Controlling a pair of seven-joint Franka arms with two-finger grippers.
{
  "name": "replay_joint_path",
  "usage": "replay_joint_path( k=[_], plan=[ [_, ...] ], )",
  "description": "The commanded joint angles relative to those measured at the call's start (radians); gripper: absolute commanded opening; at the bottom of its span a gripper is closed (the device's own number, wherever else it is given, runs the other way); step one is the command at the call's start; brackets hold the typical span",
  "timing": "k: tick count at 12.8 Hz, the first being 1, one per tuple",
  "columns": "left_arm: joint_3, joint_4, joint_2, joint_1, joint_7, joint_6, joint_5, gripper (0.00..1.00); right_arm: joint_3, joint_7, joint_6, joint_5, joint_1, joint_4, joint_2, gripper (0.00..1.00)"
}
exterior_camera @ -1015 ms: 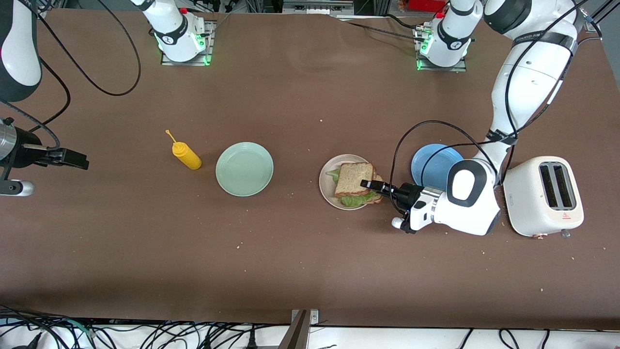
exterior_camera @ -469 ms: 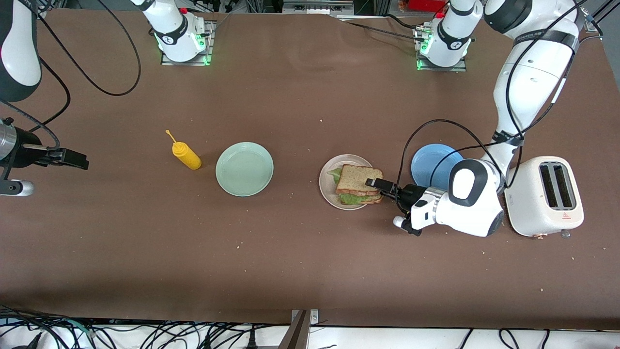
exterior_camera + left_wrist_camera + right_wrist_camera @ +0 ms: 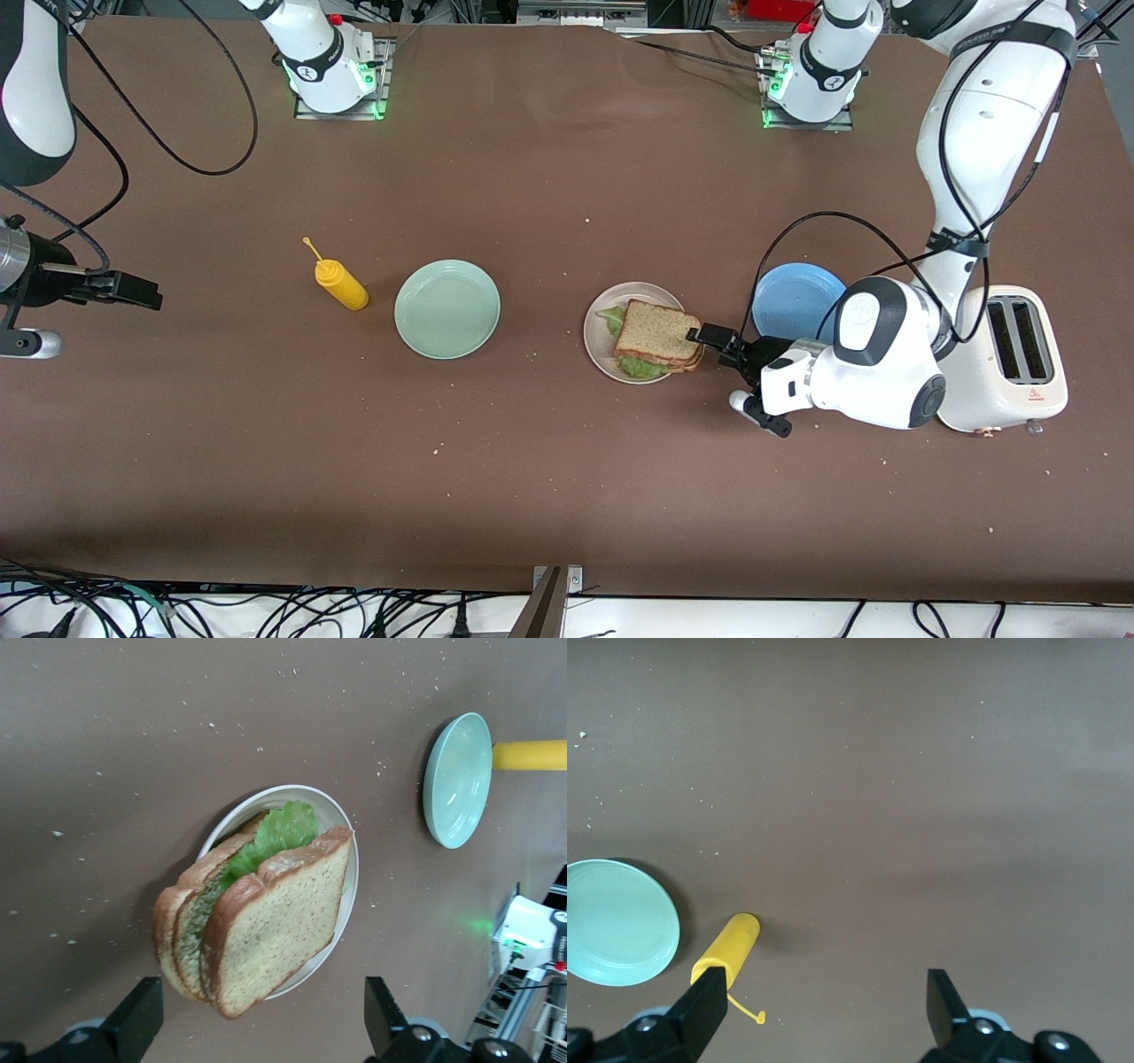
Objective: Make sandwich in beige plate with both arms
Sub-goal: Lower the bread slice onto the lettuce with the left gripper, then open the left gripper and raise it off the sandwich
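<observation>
- A second ago the left gripper (image 3: 709, 336) had its jaws over the top slice of the sandwich (image 3: 656, 339); now they are spread wide and released, drawn back just past the sandwich's edge on the toaster side.
- The left wrist view confirms it: both fingers (image 3: 133, 1020) stand apart with nothing between them, and the sandwich (image 3: 259, 917) lies free ahead of them.
- The top slice has also settled squarer over the lettuce than it sat a second ago.
- The sandwich rests in the beige plate (image 3: 597, 332), mid-counter toward the left arm's end, between the mint plate (image 3: 447, 308) and the blue plate (image 3: 788, 297).
- By the look of it the stack is complete: bread, lettuce, bread. What remains is likely only the left arm's retreat.
- The right gripper (image 3: 133, 291) waits at the counter's edge on the right arm's end, jaws open and empty, over bare counter near the mustard bottle (image 3: 341, 283).
- Writing: the toaster (image 3: 1005, 359) bears a small red mark low on its front, too small to read. Lettering on the left arm's upper link is also unreadable.
</observation>
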Motion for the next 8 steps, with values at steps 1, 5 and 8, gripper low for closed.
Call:
replay_joint_path(
  k=[1, 5, 8],
  plan=[
    [0.004, -0.012, -0.101, 0.004, -0.009, -0.012, 0.131, 1.0, 0.008, 0.013, -0.014, -0.012, -0.006, 0.005, -0.008, 1.0],
    [0.017, -0.011, -0.233, 0.013, -0.151, -0.064, 0.318, 1.0, 0.008, 0.013, -0.014, -0.012, -0.007, 0.005, -0.008, 1.0],
    [0.016, -0.009, -0.337, 0.013, -0.265, -0.126, 0.494, 1.0, 0.008, 0.012, -0.015, -0.012, -0.007, 0.005, -0.008, 1.0]
  ],
)
